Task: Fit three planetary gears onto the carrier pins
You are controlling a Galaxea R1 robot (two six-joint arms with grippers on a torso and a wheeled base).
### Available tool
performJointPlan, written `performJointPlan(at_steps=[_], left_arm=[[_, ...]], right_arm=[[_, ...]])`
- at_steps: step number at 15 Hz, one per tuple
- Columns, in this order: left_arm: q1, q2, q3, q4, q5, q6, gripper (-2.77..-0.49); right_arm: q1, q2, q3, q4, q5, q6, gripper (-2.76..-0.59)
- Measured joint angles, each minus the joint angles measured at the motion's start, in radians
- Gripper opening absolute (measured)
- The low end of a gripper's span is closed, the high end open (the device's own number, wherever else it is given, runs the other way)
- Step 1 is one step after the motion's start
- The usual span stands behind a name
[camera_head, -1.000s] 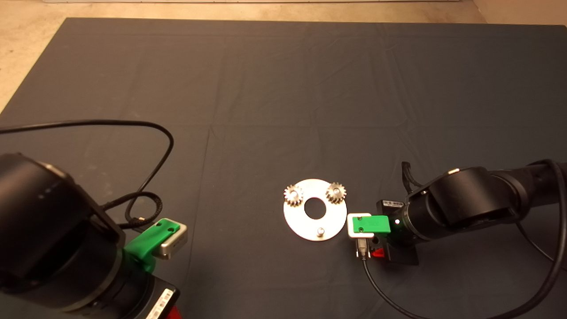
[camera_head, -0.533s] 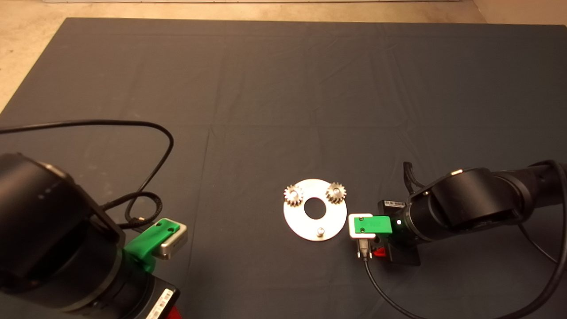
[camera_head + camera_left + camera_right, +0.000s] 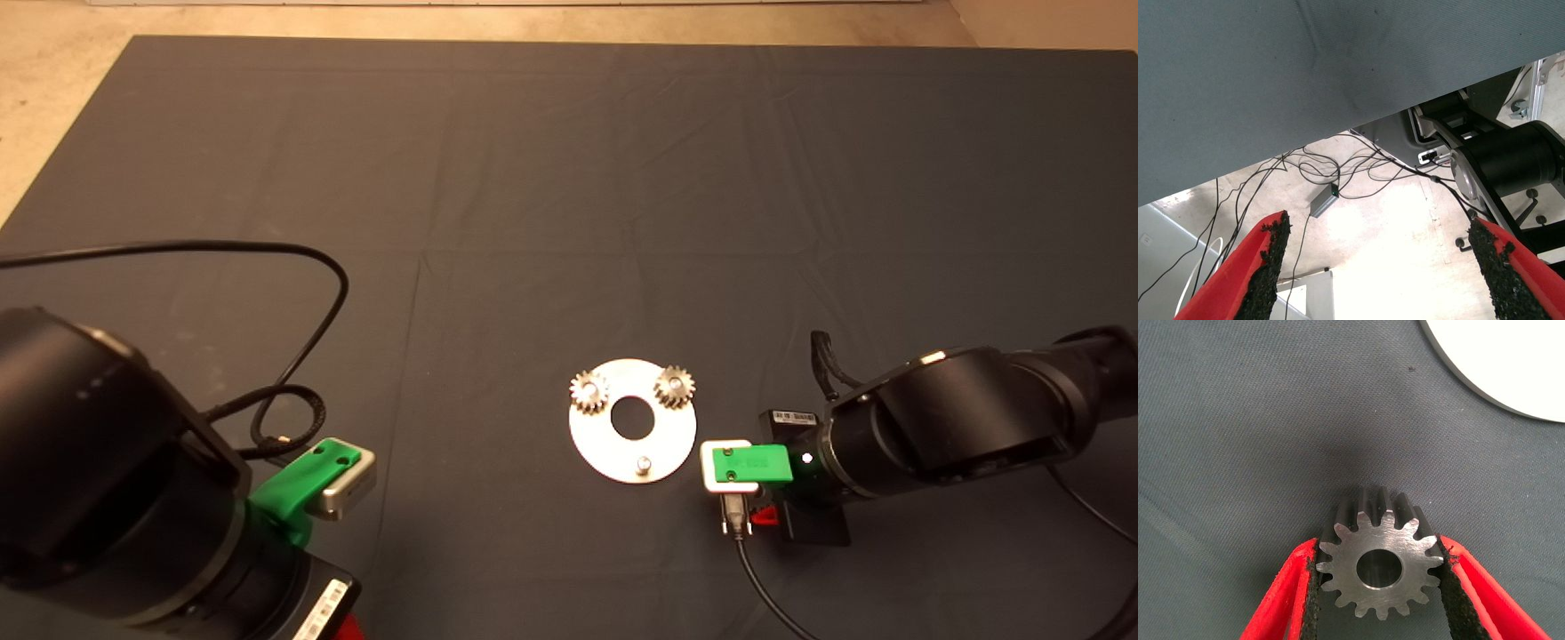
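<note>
The round silver disc lies on the dark mat. Two planetary gears sit on its two far carrier pins. The near pin is bare. My right gripper is just right of the disc, low over the mat. In the right wrist view its red fingers are shut on the third gear, bore facing the camera, with the disc's edge beyond. My left gripper is parked at the lower left, open and empty.
Black cables loop over the mat on the left, by the left arm. A cable trails from the right wrist toward the front edge. The left wrist view looks past the mat's edge at floor cables and a machine base.
My right gripper, with the gear, has shifted slightly right and toward the front edge, away from the disc. The left arm has not moved.
</note>
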Motion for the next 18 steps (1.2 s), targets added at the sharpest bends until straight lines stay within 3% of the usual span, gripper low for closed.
performJointPlan(at_steps=[9,18], left_arm=[[0.0,0.0,0.0,0.0,0.0,0.0,-1.38],[0.0,0.0,0.0,0.0,0.0,0.0,-1.38]], right_arm=[[0.033,0.044,0.021,0.0,-0.003,0.069,-2.28],[0.053,0.159,0.006,0.0,-0.003,0.113,-2.28]])
